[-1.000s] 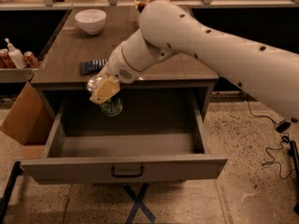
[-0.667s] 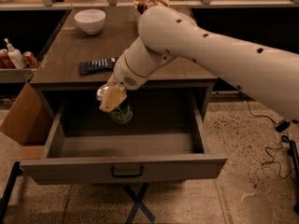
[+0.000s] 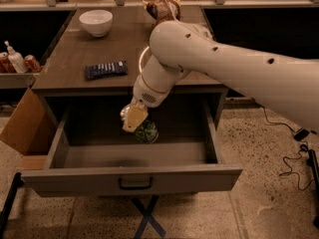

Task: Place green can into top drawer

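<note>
Tape (image 3: 147,218) lay in a blue cross on the floor nearest me, below the top drawer (image 3: 75,176). The drawer stood pulled out from the table, its dark handle (image 3: 134,183) centred on the front panel. A box (image 3: 22,126) of brown card leaned against its left side, and cables (image 3: 294,148) trailed over the floor to the right.

Inside the drawer, towards the back and near the middle, was the green can (image 3: 147,132). The gripper (image 3: 137,124) reached down into the drawer and pinched the can at its upper part, one tan fingertip (image 3: 133,118) lying across it. The can did not yet rest on the drawer floor.

The white arm (image 3: 224,68) ran up and to the right, crossing the table (image 3: 75,59). On the table lay a dark packet (image 3: 105,69) near the front edge, and a white bowl (image 3: 96,22) stood farther back. On a shelf to the left were red cans (image 3: 32,62) and a white bottle (image 3: 15,59).
</note>
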Robot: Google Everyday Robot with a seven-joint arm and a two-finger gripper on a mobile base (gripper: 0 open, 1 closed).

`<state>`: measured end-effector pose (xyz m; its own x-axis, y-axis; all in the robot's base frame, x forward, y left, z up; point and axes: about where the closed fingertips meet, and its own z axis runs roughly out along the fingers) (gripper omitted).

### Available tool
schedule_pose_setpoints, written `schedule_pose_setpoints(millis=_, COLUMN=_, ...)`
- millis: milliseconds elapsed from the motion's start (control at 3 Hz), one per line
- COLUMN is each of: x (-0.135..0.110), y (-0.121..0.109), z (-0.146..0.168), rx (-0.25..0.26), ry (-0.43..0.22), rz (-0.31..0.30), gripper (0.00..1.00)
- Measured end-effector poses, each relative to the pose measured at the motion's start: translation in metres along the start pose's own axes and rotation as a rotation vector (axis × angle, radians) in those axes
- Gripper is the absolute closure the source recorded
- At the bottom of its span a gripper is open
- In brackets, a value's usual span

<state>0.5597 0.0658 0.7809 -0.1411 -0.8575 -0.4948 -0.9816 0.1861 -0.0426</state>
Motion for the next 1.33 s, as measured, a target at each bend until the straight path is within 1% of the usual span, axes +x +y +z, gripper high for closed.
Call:
schedule_pose_setpoints(millis=333, x=0.036, y=-0.005, z=0.011, rx=0.064, ry=0.097, rz=0.091, gripper=1.00)
schedule_pose_setpoints(millis=667, x=0.056, y=-0.015, z=0.022, rx=0.136, ry=0.110, rz=0.162, gripper=1.00)
schedule_pose_setpoints(millis=1000, x=0.073, y=-0.022, z=0.033, rx=0.188, ry=0.104, rz=0.226, gripper=1.00)
schedule_pose_setpoints(millis=1333, x=0.086, y=-0.027, z=0.045, rx=0.220, ry=0.095, rz=0.282, gripper=1.00)
